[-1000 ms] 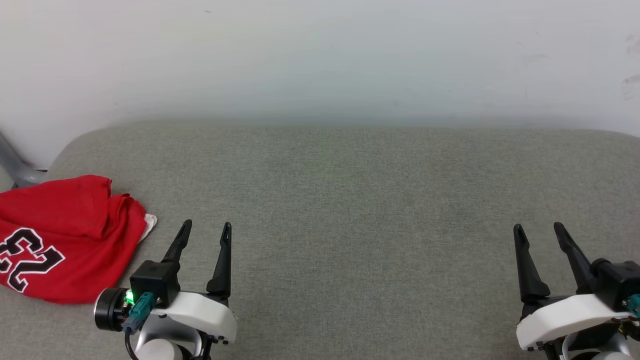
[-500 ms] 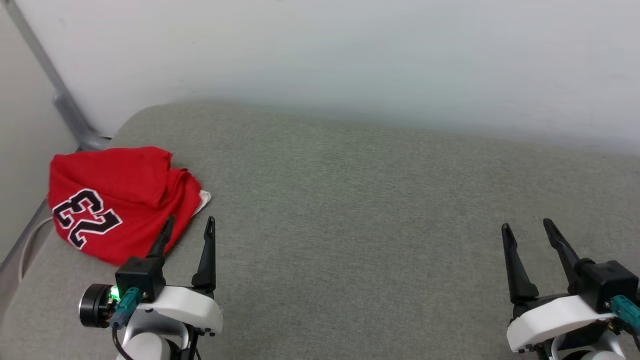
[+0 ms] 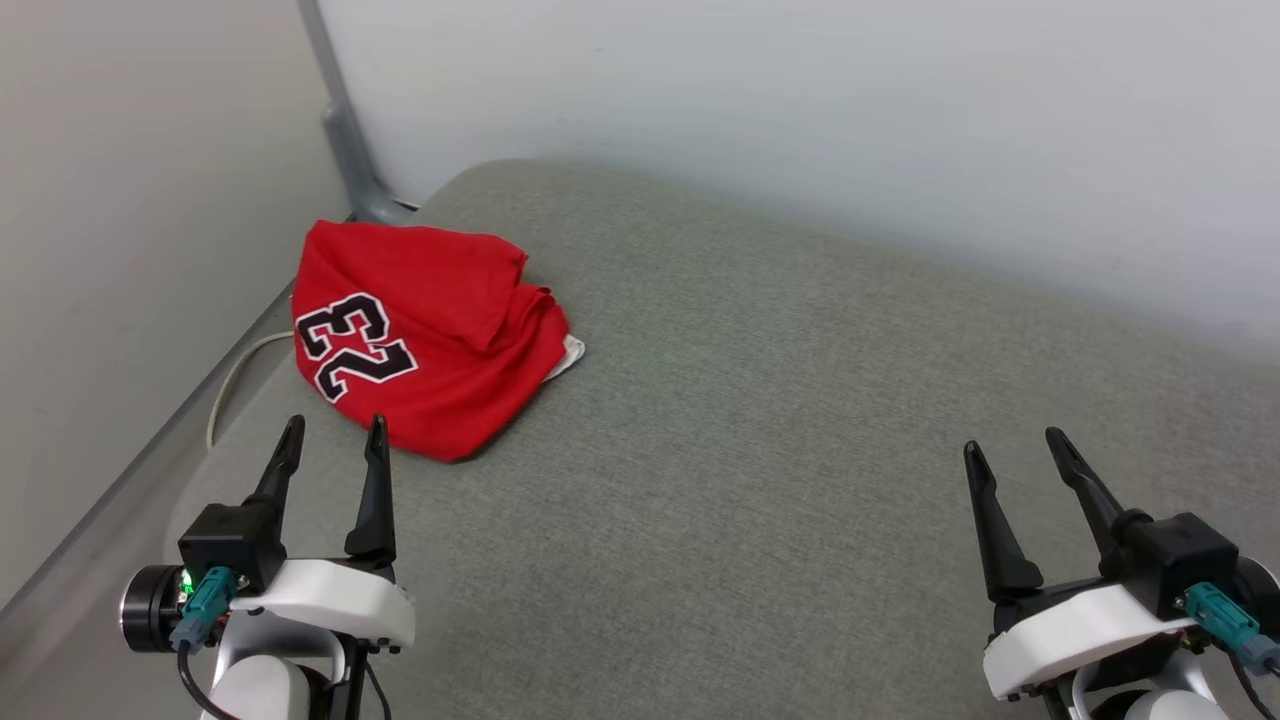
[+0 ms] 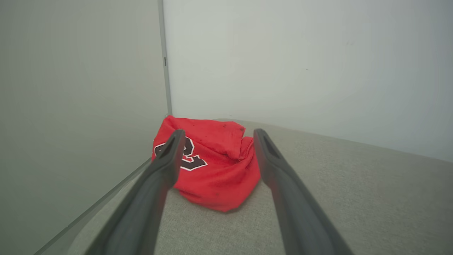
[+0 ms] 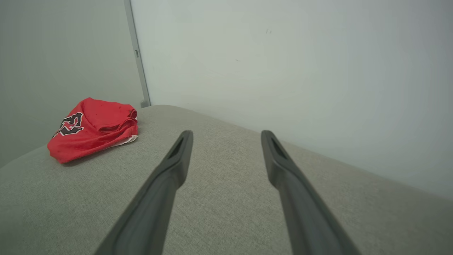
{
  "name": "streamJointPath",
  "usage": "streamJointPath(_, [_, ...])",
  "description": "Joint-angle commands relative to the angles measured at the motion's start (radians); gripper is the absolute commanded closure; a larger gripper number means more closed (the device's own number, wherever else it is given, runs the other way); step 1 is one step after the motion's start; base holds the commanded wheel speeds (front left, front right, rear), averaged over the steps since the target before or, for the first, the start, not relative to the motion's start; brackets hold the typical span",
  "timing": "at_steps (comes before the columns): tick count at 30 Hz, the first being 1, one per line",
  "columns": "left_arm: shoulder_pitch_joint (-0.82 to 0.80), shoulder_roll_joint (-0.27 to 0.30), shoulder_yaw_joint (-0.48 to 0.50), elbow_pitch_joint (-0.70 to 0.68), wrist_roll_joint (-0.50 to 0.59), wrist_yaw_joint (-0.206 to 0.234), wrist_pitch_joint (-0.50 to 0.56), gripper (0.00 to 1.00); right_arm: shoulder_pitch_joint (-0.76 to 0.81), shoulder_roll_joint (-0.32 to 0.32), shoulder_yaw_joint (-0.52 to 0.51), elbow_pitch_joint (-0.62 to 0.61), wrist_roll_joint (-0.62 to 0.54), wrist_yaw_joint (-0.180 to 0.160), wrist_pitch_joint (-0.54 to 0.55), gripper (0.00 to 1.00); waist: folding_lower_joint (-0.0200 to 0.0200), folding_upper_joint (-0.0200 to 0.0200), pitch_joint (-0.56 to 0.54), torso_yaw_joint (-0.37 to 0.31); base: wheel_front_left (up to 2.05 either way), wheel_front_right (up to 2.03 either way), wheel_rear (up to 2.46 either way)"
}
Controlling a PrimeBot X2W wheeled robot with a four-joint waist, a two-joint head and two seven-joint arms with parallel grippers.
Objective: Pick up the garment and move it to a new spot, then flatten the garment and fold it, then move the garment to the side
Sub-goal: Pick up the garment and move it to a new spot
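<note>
Found the garment (image 3: 420, 340) bunched at the far left corner of the grey fabric surface (image 3: 750, 400), near a pale wall (image 3: 800, 100) and a grey post (image 3: 345, 140). Held left gripper (image 3: 336, 425) and right gripper (image 3: 1012, 442) spread, empty.

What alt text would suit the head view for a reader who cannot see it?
A bunched red jersey with a black 23 lies at the far left of a grey fabric surface, near a wall. The left gripper and right gripper are open and empty at the bottom corners.
</note>
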Motion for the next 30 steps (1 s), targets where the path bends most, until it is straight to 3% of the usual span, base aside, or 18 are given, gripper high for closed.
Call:
streamJointPath(1, [0.003, -0.005, 0.011, -0.003, -0.002, -0.005, -0.003, 0.0, -0.011, 0.002, 0.006, 0.005, 0.001, -0.001, -0.007, 0.0, 0.0, 0.0, 0.002, 0.053, 0.0, 0.0, 0.0])
streamJointPath(6, [0.012, -0.014, 0.035, -0.006, -0.003, -0.013, -0.002, 0.0, -0.018, 0.002, 0.015, 0.01, 0.007, -0.001, -0.011, 0.0, 0.0, 0.0, 0.005, 0.101, 0.0, 0.0, 0.0])
streamJointPath(22, [0.006, -0.026, 0.088, -0.015, 0.021, -0.027, -0.003, 0.0, -0.067, 0.001, 0.037, 0.047, -0.005, -0.001, -0.02, 0.0, 0.0, 0.0, 0.033, 0.115, 0.0, 0.0, 0.0])
streamJointPath(30, [-0.134, -0.011, 0.072, 0.15, -0.012, -0.031, 0.003, 0.0, -0.086, 0.001, 0.01, -0.007, -0.033, -0.001, 0.008, 0.0, 0.0, 0.0, 0.112, 0.092, 0.0, 0.0, 0.0])
